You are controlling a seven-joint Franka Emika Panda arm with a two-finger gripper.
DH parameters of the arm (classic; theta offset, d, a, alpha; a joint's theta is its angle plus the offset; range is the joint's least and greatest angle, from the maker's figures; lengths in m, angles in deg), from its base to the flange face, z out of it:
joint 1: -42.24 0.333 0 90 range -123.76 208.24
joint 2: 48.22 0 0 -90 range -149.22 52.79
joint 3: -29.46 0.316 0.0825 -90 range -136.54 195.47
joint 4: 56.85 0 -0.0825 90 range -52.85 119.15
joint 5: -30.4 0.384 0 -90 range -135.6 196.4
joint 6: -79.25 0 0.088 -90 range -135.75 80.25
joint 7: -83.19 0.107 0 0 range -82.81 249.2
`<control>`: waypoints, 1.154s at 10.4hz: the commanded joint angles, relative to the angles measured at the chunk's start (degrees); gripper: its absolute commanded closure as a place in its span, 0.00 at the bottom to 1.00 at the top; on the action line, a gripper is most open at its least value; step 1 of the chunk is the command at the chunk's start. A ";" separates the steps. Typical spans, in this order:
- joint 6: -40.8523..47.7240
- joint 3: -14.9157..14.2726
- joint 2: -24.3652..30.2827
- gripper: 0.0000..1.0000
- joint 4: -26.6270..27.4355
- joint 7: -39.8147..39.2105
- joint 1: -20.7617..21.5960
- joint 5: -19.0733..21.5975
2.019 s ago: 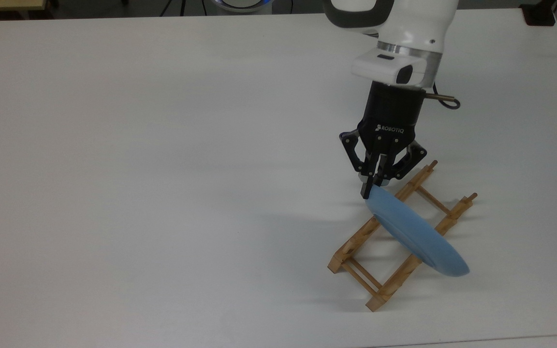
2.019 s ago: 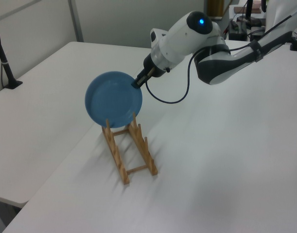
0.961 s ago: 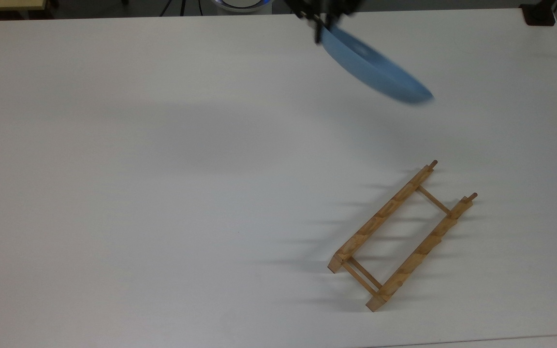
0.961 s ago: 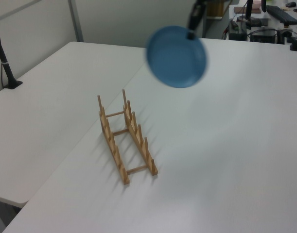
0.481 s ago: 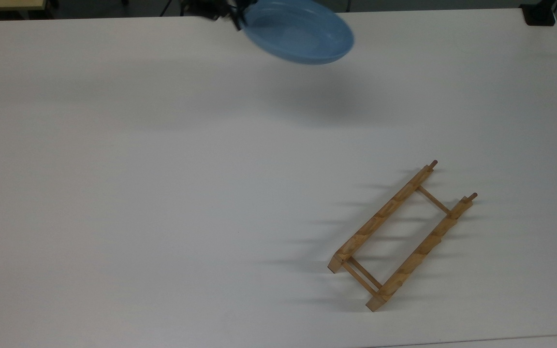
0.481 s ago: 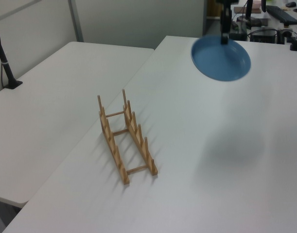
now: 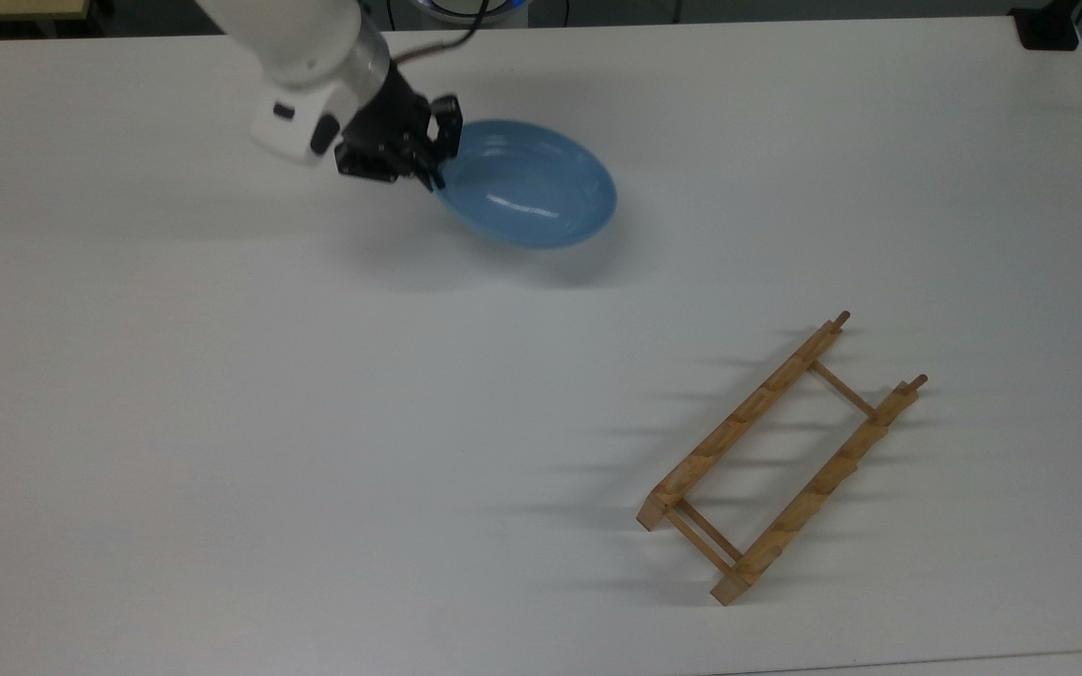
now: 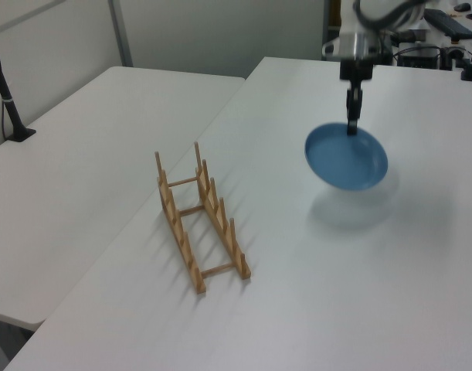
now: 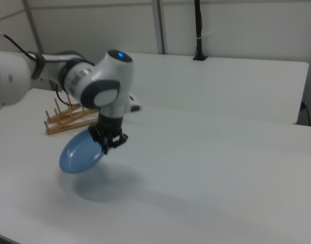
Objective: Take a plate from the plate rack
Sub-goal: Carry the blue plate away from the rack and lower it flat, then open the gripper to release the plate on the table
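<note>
**Top view: plate is out of the rack and coming down near the desk's far edge**

The top view shows the gripper (image 7: 433, 174) clamped on the rim of the light-blue plate (image 7: 532, 197), which hangs tilted, hollow side up, low over the white desk (image 7: 222, 422). Two seconds ago the plate stood in the wooden plate rack (image 7: 780, 460); a second ago it was high in the air, and half a second ago it was level with the desk's far edge. Now it sits lower, with a tight shadow just beneath it, so I judge the pick itself done and a set-down under way. The left view has the plate (image 8: 346, 157) hanging from the gripper (image 8: 351, 127) just above its shadow, apparently not yet touching.

The rack is bare and lies well apart from the plate, toward the top view's lower right, near the desk's near edge. In the right view the plate (image 9: 81, 152) is in front of the rack (image 9: 68, 119) with open desk between them. The desk around the plate is bare on all sides, so lowering looks unobstructed.
</note>
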 commanded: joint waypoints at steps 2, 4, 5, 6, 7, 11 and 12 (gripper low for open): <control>-3.81 -1.26 -5.78 1.00 1.59 -4.92 -2.12 -0.11; -6.45 -1.26 -8.51 1.00 1.60 -4.83 -2.04 -1.78; -6.63 -1.35 -9.39 1.00 1.42 -4.57 -2.04 -1.78; -6.46 -1.35 -9.40 0.62 1.07 -4.31 -2.12 -1.78; -6.20 -1.78 -8.62 0.02 0.72 -3.61 -2.13 -1.61; 4.83 -1.44 2.35 0.00 -11.38 15.17 -0.99 -1.78; 9.23 -1.44 4.55 0.00 -14.72 19.73 -0.29 -1.78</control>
